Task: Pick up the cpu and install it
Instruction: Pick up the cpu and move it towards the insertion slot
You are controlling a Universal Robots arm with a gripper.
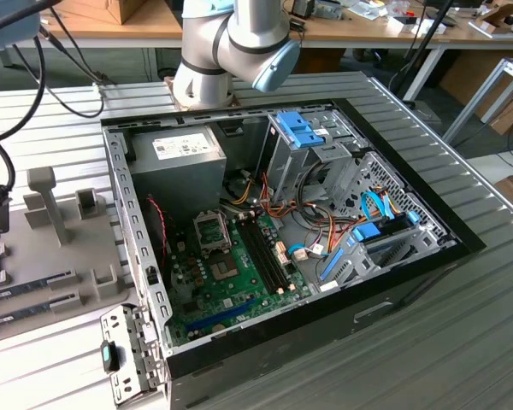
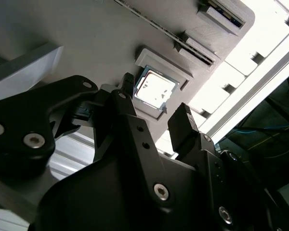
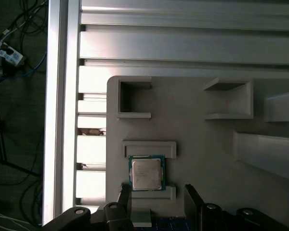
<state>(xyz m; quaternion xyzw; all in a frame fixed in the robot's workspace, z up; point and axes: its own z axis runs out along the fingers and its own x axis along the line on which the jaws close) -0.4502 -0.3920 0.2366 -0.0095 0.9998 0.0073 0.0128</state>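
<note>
The cpu point(image 3: 146, 173) is a small square chip with a silvery top and a thin green rim. It lies flat in a shallow seat of the grey holder plate point(image 3: 207, 144). In the second wrist view the cpu point(image 2: 154, 89) shines just beyond the black fingers. My gripper point(image 3: 158, 190) is open and hovers close over the chip, one fingertip off each side of it and nothing between them. In the second wrist view the gripper point(image 2: 156, 98) shows the same wide gap. The motherboard socket point(image 1: 221, 268) lies inside the open computer case point(image 1: 393, 282), its bracket raised.
The holder plate point(image 1: 60, 248) lies on the slatted aluminium table at the exterior view's left, with upright posts and long memory strips point(image 1: 30, 286). The arm's base point(image 1: 231, 51) stands behind the case. A grey power supply point(image 1: 175, 162), drive cages and cables crowd the case interior.
</note>
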